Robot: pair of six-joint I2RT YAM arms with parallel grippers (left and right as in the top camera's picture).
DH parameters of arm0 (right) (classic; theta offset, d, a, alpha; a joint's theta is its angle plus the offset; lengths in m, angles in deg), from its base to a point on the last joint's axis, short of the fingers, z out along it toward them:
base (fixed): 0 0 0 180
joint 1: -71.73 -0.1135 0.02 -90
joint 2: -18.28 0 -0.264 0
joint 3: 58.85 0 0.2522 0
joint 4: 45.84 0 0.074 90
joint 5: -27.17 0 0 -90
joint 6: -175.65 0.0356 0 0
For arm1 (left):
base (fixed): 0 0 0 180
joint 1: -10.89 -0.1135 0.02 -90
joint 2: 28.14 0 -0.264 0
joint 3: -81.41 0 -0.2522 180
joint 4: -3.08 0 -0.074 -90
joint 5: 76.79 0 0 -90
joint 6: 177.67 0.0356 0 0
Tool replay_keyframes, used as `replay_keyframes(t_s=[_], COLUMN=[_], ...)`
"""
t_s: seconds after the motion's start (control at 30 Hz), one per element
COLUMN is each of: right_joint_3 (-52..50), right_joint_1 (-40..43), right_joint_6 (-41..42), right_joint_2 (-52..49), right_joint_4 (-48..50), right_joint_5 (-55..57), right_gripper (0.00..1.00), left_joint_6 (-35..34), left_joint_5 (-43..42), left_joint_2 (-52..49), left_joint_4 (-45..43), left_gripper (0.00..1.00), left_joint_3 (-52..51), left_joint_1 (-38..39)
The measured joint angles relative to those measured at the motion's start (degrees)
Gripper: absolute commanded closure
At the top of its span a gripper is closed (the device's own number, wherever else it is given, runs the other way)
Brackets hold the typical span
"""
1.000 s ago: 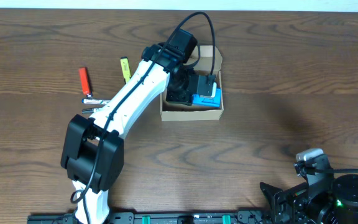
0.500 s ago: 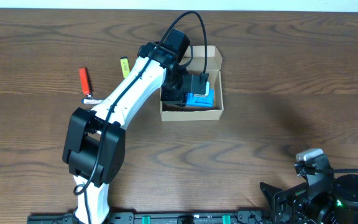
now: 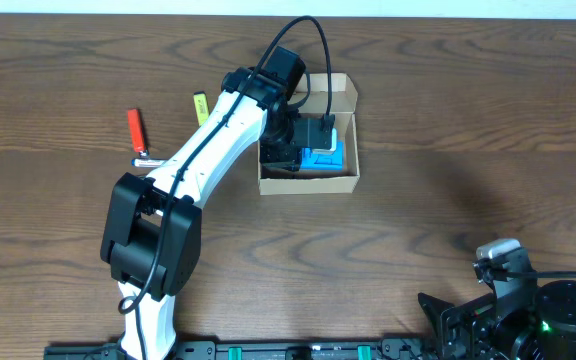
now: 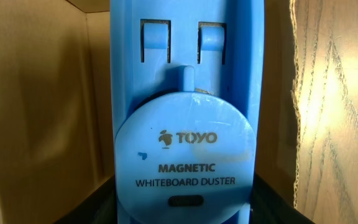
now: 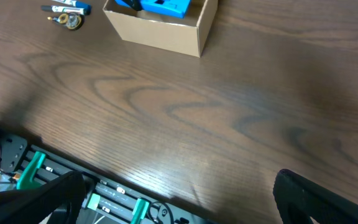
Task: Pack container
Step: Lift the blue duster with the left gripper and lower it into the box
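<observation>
**A:** Where's the container [image 3: 308, 183] sitting?

**B:** On the wooden surface [image 3: 448, 120], toward the far side, a little right of the middle. Its mouth faces straight up. The lid flap [image 3: 340, 88] stands open along the far edge.

**A:** And its long axis?

**B:** From overhead the walls run about square with the edges of the surface. With the flap, it reaches a bit further from near to far than from side to side. The left arm [image 3: 208, 150] covers one corner, so I can't say more than that.

**A:** What's inside?

**B:** A blue whiteboard duster [image 4: 185, 112], lying along the near wall. In the left wrist view its length runs alongside that cardboard wall.

**A:** The left fingers [image 4: 82, 210]?

**B:** Down inside the box, one dark tip pressed to each side of the duster and clamped on it.

**A:** The right fingers [image 5: 48, 193]?

**B:** Spread wide apart with nothing between them, raised at the near right corner, well away from the box.

**A:** Anything else out there?

**B:** A red marker [image 3: 136, 128] and a yellow marker [image 3: 201, 108] lie left of the box, both beyond the arm.
</observation>
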Motion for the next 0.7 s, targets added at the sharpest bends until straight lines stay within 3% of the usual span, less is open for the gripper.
replay_keyframes(t_s=[0.33,0.7], right_joint_3=[0.0,0.0], right_joint_1=[0.0,0.0], right_joint_6=[0.0,0.0], right_joint_2=[0.0,0.0], right_joint_4=[0.0,0.0], right_joint_5=[0.0,0.0], right_gripper=[0.01,0.01], left_joint_6=[-1.2,-1.4], left_joint_5=[0.3,0.7], left_joint_2=[0.0,0.0], left_joint_4=[0.2,0.8], left_gripper=[0.43,0.4], left_joint_3=[0.0,0.0], left_joint_1=[0.0,0.0])
